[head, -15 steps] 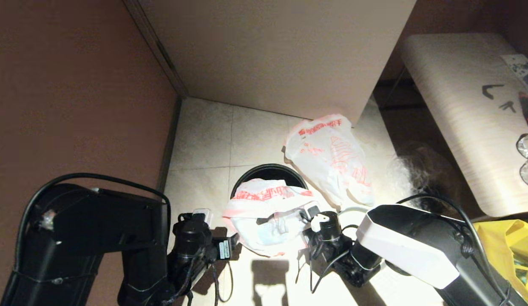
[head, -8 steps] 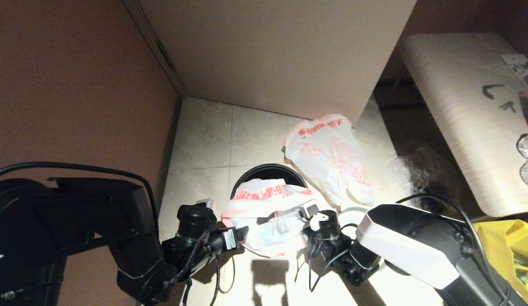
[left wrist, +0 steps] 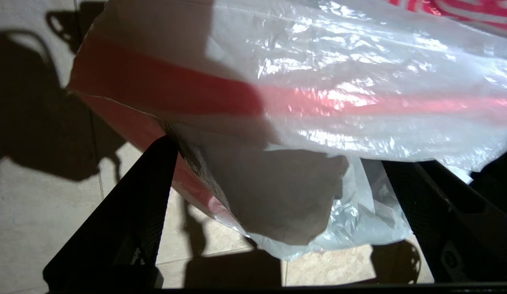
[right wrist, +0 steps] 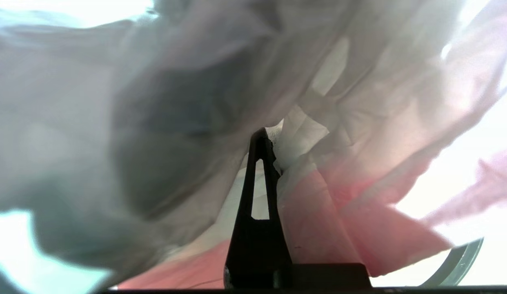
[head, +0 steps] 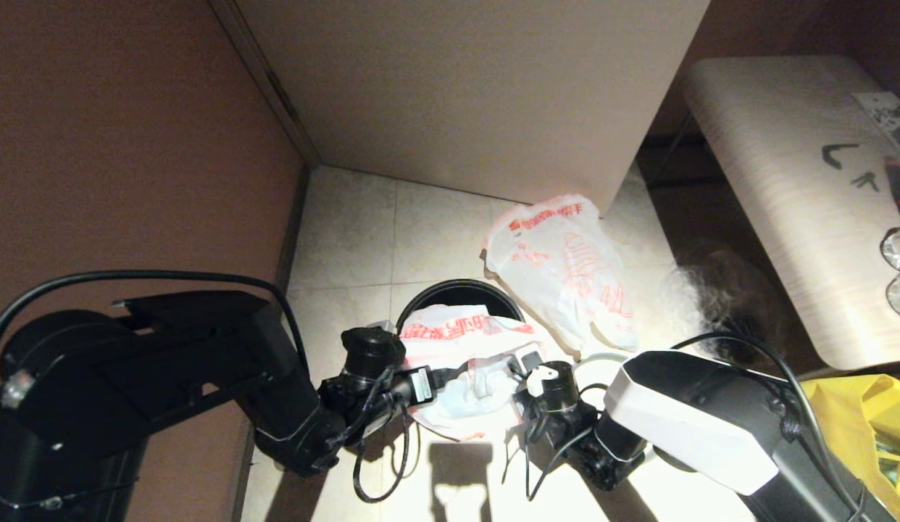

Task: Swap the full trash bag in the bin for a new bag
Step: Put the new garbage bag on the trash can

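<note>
The black bin [head: 450, 291] stands on the tiled floor. The limp new bag [head: 470, 341] is draped over its near rim and down to the floor. My right gripper [head: 526, 360] is shut on a fold of this bag [right wrist: 319, 192], its fingertips [right wrist: 262, 141] pressed together. At the bag's left edge, my left gripper [head: 441, 377] is open, with its fingers [left wrist: 149, 204] spread either side of the hanging plastic [left wrist: 278, 196]. The bulging full trash bag [head: 562, 264] lies on the floor to the bin's far right.
A grey ring [head: 602, 359] lies on the floor by my right wrist. A pale cabinet [head: 479, 94] stands behind the bin and a brown wall [head: 131, 159] runs along the left. On the right are a light table [head: 783, 203] and a yellow bag [head: 870, 413].
My left arm has swung right and forward, bringing its gripper from beside the bag onto the bag's left edge. The right gripper has held still on the bag.
</note>
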